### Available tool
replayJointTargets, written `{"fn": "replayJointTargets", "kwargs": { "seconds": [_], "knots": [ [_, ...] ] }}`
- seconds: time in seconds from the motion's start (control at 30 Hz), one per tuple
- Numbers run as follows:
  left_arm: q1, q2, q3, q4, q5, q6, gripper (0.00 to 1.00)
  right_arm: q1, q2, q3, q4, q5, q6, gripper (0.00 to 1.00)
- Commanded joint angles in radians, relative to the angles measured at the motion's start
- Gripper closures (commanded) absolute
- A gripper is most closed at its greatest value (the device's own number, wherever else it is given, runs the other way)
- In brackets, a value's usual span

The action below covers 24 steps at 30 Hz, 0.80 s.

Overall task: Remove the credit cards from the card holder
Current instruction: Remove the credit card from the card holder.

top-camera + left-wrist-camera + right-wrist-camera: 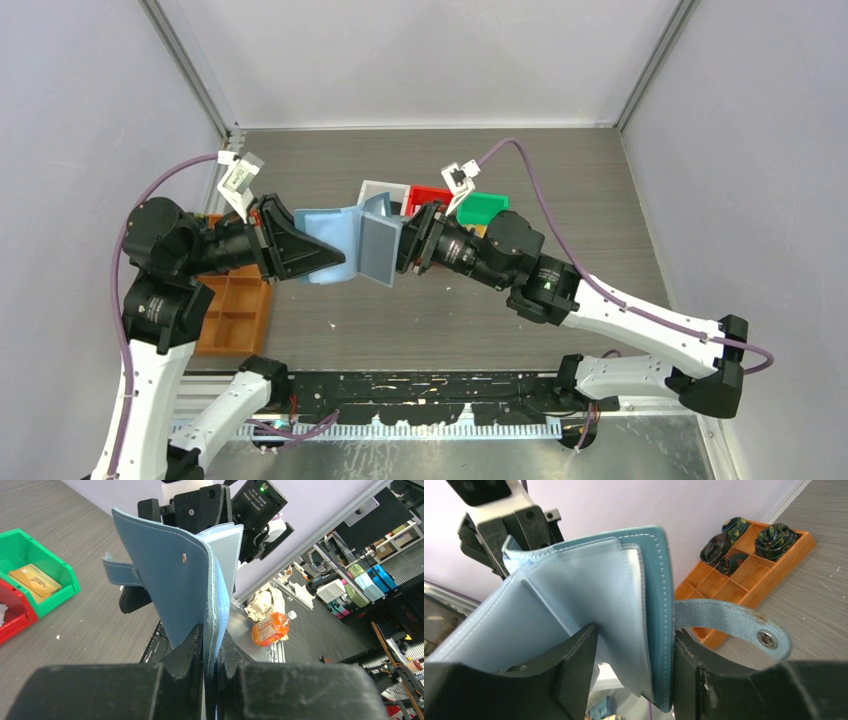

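Note:
The blue card holder (345, 245) hangs open in the air between both grippers, above the table's middle. My left gripper (335, 262) is shut on the edge of one flap; in the left wrist view its jaws (211, 640) pinch the blue cover (175, 580). My right gripper (405, 240) sits around the other flap. In the right wrist view (634, 640) one finger lies against the cover (659, 595), and a gap shows between the other finger and the pale inner sleeves. The tab with its snap (744, 625) curls to the right. No credit cards show.
An orange-brown compartment tray (235, 310) lies under the left arm; it holds rolled dark fabric (774, 535). White (380, 192), red (428, 197) and green (485, 208) bins stand behind the holder. The green bin (30, 565) holds a tan packet.

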Motion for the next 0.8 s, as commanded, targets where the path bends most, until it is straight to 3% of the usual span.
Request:
{"fn": "replayJointTargets", "kwargs": {
  "seconds": [0.0,0.47,0.77],
  "knots": [
    [-0.008,-0.007,0.0,-0.016,0.039,0.028,1.0,0.055,-0.007,0.04,0.123,-0.035,-0.08,0.4],
    [-0.007,-0.007,-0.003,-0.025,0.033,0.033,1.0,0.098,-0.063,-0.101,0.427,-0.168,-0.064,0.29],
    [-0.008,0.003,-0.003,-0.009,0.022,0.02,1.0,0.097,-0.109,-0.135,0.444,-0.198,-0.065,0.26]
  ]
}}
